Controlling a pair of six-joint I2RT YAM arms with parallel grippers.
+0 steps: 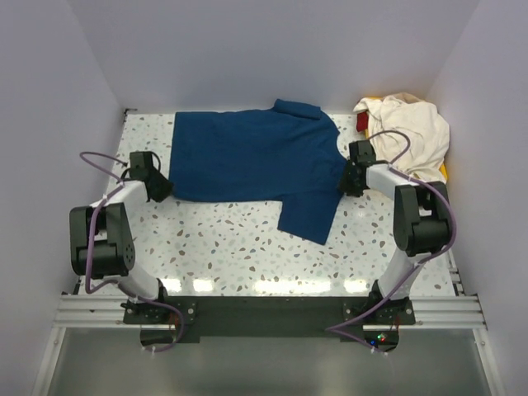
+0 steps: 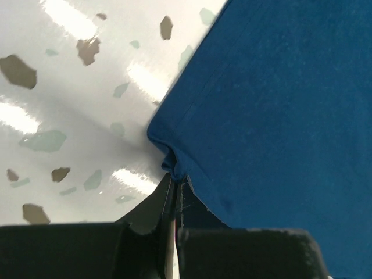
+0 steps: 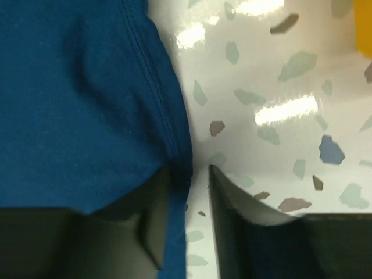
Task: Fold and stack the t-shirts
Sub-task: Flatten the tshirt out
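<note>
The dark navy t-shirt [image 1: 247, 161] lies spread flat across the back of the speckled table, one sleeve pointing toward the front right. My left gripper [image 1: 157, 188] is at its front left corner and is shut on that corner [image 2: 174, 180], with the cloth [image 2: 279, 104] bunched at the fingertips. My right gripper [image 1: 351, 177] stands at the shirt's right edge, and its jaws [image 3: 192, 174] are apart. The hemmed edge of the navy shirt [image 3: 75, 99] hangs in the gap against the left finger. The cream white t-shirt [image 1: 408, 132] lies crumpled at the back right.
The cream shirt rests on a yellow tray [image 1: 444, 172] against the right wall, with a red item [image 1: 363, 122] at its left edge. White walls close in the table on three sides. Bare speckled tabletop [image 1: 231, 247] lies between the shirt and the arm bases.
</note>
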